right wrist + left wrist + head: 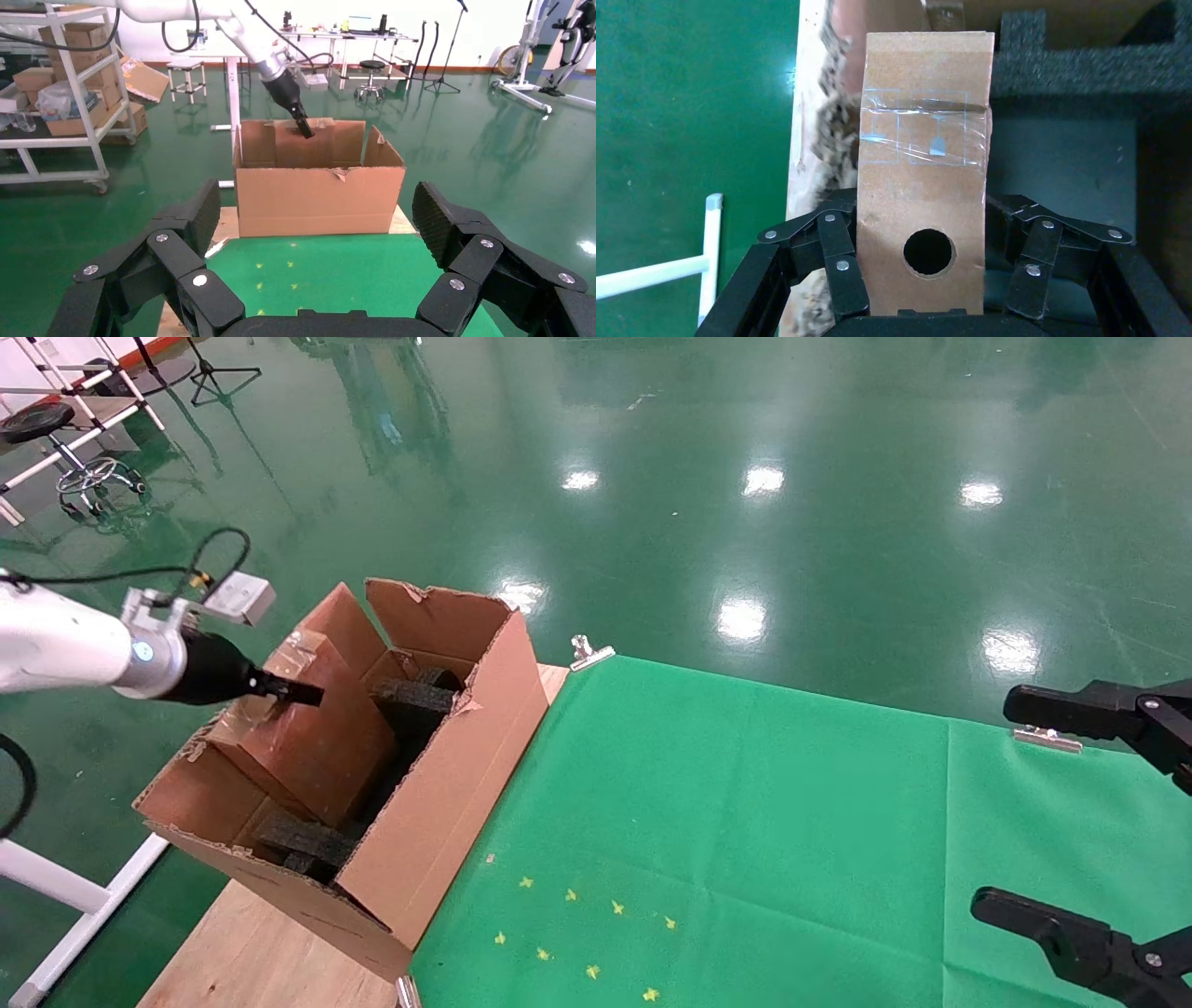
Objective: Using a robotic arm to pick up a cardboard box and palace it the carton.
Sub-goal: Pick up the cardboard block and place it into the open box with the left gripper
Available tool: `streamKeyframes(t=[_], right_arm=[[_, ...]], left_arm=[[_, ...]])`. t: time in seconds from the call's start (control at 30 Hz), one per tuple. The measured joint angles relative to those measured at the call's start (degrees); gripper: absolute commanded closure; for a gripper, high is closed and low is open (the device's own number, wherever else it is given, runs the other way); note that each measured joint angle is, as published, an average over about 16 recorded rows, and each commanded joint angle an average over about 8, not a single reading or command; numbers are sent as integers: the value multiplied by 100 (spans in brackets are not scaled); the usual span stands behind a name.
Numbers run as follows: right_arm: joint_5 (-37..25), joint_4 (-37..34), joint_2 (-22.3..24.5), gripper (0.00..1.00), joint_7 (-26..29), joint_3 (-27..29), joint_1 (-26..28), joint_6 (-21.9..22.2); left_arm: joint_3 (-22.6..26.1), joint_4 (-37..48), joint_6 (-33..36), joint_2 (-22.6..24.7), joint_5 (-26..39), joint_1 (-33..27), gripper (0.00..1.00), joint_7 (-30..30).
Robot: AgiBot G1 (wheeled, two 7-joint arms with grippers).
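Note:
The white robotic arm [56, 640] reaches in from the left. Its left gripper [296, 692] is shut on the cardboard box [312, 742], a small reddish-brown box with clear tape on top. The box hangs tilted inside the carton [438, 822], against its left side. In the left wrist view the box [923, 161] sits between the black fingers [842, 270], with a round hole in its face. Black foam pieces [414, 705] lie in the carton beside and under it. My right gripper [995, 803] is open and empty at the far right. In its own view [318, 203] it faces the carton [316, 200].
The carton stands on a wooden tabletop [270, 952] next to a green cloth [745, 822] with small yellow marks [577, 933]. Metal clips [589, 653] hold the cloth's far edge. A white frame [65, 896] stands left of the table. Green floor lies beyond.

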Motion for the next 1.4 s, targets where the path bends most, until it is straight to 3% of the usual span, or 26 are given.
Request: streamKeyframes(t=[0.63, 0.67, 0.9, 0.93, 1.4], right_arm=[[0, 0, 0, 0, 0, 0, 0, 0], [0, 0, 0, 0, 0, 0, 0, 0], [1, -1, 0, 0, 0, 0, -1, 1], [1, -1, 0, 0, 0, 0, -1, 1], [1, -2, 1, 0, -1, 0, -1, 1]], left_arm=[[-96, 430, -516, 431, -160, 771, 100, 421], [-102, 439, -535, 449, -170, 794, 96, 425], [-141, 474, -638, 530, -228, 883, 9, 422], [-146, 475, -648, 535, -236, 889, 0, 421], [-143, 381, -702, 479, -238, 860, 0, 520]])
